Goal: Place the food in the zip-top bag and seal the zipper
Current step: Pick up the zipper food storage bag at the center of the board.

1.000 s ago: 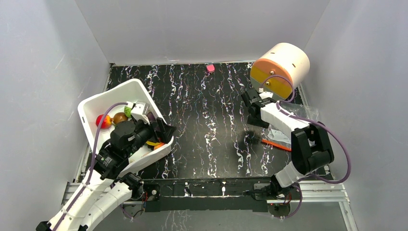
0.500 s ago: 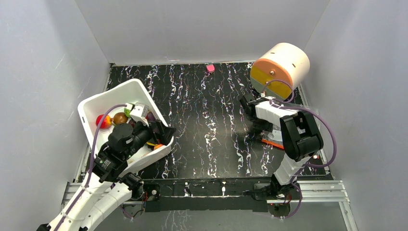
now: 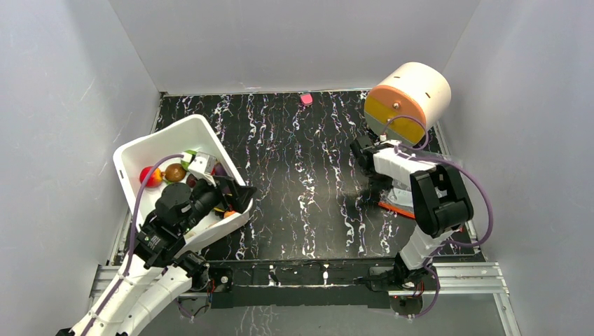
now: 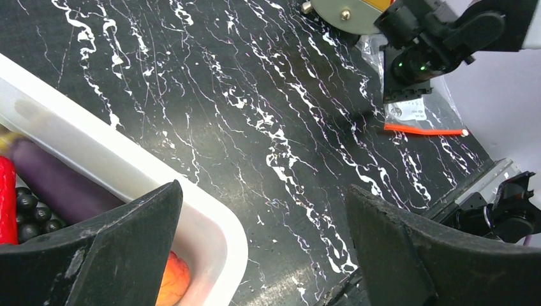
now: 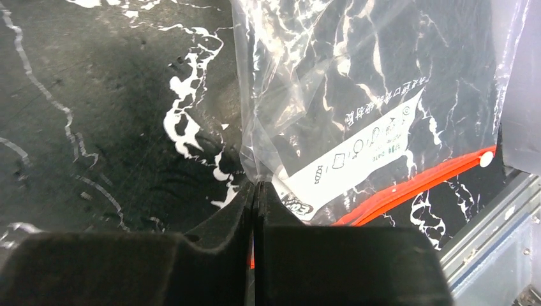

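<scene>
The clear zip-top bag (image 5: 357,76) lies flat at the table's right, white label up. Its orange-red zipper (image 5: 421,182) runs along the near edge to a small white end piece (image 5: 488,156). My right gripper (image 5: 255,191) is shut on the bag's corner beside the zipper, jaws pressed together with film between them. In the top view the zipper (image 3: 394,208) shows just under that gripper (image 3: 382,190). The food sits in the white tub (image 3: 168,129): a red apple (image 3: 148,175), a purple eggplant (image 4: 57,185), a red chili (image 4: 6,204) and black grapes (image 4: 32,213). My left gripper (image 4: 261,248) hangs open over the tub's near corner, holding nothing.
A big white drum with an orange face (image 3: 410,98) lies at the back right, close behind the right arm. A small pink thing (image 3: 306,99) rests by the back wall. Grey walls close in on three sides; a metal rail (image 3: 315,274) runs along the near edge.
My right gripper came down on the bag's corner and closed on it. The left gripper stayed open and shifted only slightly over the tub.
</scene>
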`<state>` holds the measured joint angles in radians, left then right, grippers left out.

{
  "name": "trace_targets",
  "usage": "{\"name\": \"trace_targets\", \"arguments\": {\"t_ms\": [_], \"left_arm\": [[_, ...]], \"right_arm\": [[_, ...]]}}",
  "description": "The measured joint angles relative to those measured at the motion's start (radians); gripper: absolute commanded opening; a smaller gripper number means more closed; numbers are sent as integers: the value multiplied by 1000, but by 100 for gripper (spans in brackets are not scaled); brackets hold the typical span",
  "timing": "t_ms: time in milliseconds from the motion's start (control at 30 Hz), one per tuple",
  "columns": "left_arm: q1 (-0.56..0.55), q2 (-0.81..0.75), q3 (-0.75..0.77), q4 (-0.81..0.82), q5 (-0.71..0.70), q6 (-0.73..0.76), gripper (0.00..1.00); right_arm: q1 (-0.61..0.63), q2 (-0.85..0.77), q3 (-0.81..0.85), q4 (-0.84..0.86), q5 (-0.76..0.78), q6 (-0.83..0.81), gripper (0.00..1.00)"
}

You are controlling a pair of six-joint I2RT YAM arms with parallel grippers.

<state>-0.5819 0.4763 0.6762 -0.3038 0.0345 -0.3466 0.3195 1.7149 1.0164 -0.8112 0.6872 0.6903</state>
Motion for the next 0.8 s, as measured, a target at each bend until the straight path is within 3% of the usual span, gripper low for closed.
{"name": "trace_targets", "arguments": {"t_ms": [167, 400, 800], "left_arm": [[0, -2, -29, 24, 16, 10, 98], [0, 19, -48, 75, 99, 47, 95], [-1, 269, 7, 166, 253, 31, 84]], "right_arm": [[0, -120, -18, 11, -97, -33, 0], [0, -320, -37, 73, -400, -50, 0], [50, -546, -37, 171, -867, 92, 0]]}}
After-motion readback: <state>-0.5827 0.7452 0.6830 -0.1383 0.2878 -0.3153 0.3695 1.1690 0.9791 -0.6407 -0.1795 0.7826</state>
